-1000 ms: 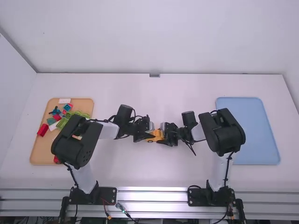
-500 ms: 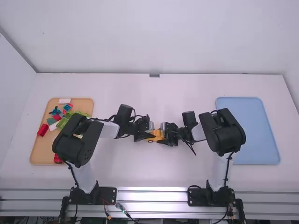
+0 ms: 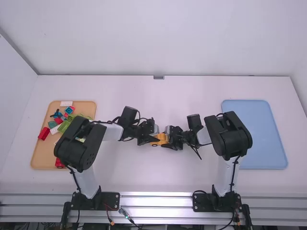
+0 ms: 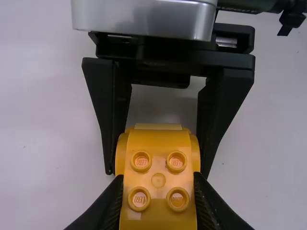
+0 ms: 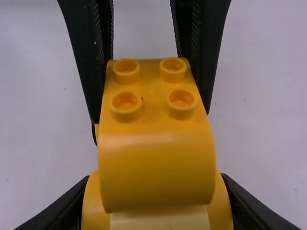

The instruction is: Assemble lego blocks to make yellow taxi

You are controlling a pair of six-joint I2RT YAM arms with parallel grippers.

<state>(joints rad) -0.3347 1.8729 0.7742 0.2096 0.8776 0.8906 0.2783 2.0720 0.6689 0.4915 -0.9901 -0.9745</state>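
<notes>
White tabletop [image 3: 192, 93], midway between its left and right edges: your yellow taxi body [image 4: 159, 167] lies lengthwise between left gripper [image 4: 157, 176] and right gripper [image 5: 156, 176], both clamped on it, neither nearer.

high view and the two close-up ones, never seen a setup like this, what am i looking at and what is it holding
You are looking at two robot arms, left and right, working at a white table. The high view comes from a fixed camera above and behind them. Each close-up comes from a camera on one arm's wrist, with that arm's own fingers at the bottom edge.

The left hand and the right hand grip the same yellow block build from opposite ends, near the middle of the table. Studs show on its top.

On the left, a tan tray holds loose blocks, among them red, green and white ones. On the right lies a light blue tray.
</notes>
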